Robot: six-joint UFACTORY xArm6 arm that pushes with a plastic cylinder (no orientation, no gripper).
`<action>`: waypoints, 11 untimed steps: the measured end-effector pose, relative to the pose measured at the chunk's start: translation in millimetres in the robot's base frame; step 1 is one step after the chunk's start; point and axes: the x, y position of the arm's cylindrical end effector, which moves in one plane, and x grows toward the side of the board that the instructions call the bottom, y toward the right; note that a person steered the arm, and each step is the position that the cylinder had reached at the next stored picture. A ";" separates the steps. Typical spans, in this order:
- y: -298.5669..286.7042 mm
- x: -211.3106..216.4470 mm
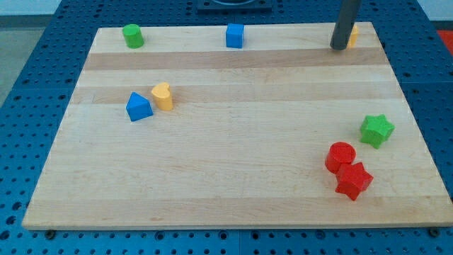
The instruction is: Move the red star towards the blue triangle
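The red star lies near the view's bottom right of the wooden board, touching a red cylinder just above it. The blue triangle sits at the view's left middle, right beside a yellow block. My tip is at the view's top right, far from the red star, and it stands against a yellow-orange block that it partly hides.
A green star lies at the right edge above the red pair. A green cylinder stands at the top left and a blue cube at the top middle. The board rests on a blue perforated table.
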 end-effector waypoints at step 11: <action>-134.2 351.7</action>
